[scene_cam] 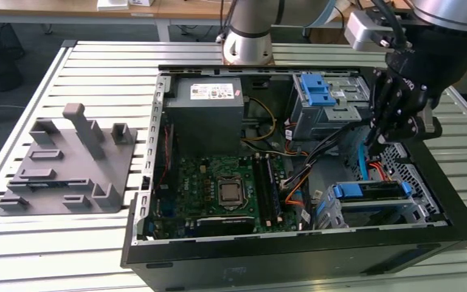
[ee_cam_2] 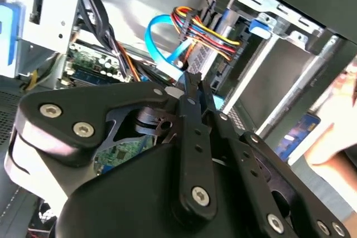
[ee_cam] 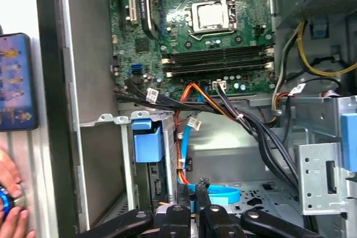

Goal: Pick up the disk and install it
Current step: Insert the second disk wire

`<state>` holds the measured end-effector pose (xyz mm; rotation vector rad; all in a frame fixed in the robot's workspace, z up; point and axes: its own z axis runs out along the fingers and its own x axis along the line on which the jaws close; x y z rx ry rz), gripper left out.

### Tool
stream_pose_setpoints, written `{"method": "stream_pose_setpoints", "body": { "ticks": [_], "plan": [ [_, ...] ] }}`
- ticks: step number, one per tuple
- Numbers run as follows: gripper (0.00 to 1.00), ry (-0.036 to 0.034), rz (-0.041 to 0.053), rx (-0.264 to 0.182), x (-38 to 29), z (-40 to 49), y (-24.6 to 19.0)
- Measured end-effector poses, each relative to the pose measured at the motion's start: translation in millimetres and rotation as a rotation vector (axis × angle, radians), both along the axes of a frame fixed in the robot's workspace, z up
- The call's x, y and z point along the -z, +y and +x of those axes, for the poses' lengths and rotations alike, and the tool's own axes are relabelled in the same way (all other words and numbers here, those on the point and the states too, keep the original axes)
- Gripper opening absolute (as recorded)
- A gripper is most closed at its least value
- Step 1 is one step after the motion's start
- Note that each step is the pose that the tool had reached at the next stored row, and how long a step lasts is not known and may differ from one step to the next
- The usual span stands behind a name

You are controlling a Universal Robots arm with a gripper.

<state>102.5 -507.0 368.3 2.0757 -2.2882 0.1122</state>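
Note:
The disk (scene_cam: pixel 371 190) lies in the lower drive cage at the front right corner of the open computer case, its blue carrier end facing the motherboard. The first wrist view shows that blue carrier end (ee_cam: pixel 148 142) in the cage slot, and the second wrist view shows it (ee_cam_2: pixel 262 25) beyond the cables. My black gripper (scene_cam: pixel 377 141) hangs inside the case above and behind the disk, apart from it. Its fingers are closed on a blue data cable in both wrist views (ee_cam_2: pixel 196 85) (ee_cam: pixel 198 185). The cable (ee_cam: pixel 220 193) loops out beside the fingertips.
A grey power-supply box (scene_cam: pixel 209 106) and an upper drive cage with a blue latch (scene_cam: pixel 315 91) stand at the back. Cable bundles (ee_cam: pixel 245 121) cross above the motherboard (scene_cam: pixel 225 188). A grey fixture (scene_cam: pixel 67 164) lies at the exterior view's left. A person's hand (ee_cam: pixel 11 215) is outside the case.

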Motion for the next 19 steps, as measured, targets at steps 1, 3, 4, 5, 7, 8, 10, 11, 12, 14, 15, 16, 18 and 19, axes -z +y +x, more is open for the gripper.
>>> {"method": "stream_pose_setpoints", "body": {
  "ticks": [1,3,4,5,7,8,10,11,12,14,15,16,18,19],
  "plan": [
    [0.16,-0.0001,0.0044,0.000,0.7,0.0,-2.3],
    [0.16,-0.0001,0.0057,0.000,2.6,0.0,-8.8],
    [0.16,-0.0001,0.0054,0.000,3.5,0.0,-12.0],
    [0.16,0.0000,0.0054,0.000,4.4,0.0,-15.0],
    [0.16,0.0000,0.0056,0.000,6.4,0.0,-18.2],
    [0.16,0.0000,0.0057,0.000,7.7,0.0,-18.5],
    [0.16,0.0000,0.0056,0.001,9.8,0.0,-19.2],
    [0.16,0.0001,0.0051,0.001,10.8,0.0,-20.3],
    [0.16,0.0002,0.0051,0.002,12.0,0.0,-21.6],
    [0.16,0.0003,0.0054,0.003,14.5,0.0,-25.7],
    [0.16,0.0003,0.0054,0.004,15.6,0.0,-27.8],
    [0.16,0.0004,0.0056,0.005,16.8,0.0,-29.7],
    [0.16,0.0010,0.0062,0.006,18.7,0.1,-31.5],
    [0.16,0.0013,0.0072,0.006,18.9,0.1,-31.5]
  ]
}}
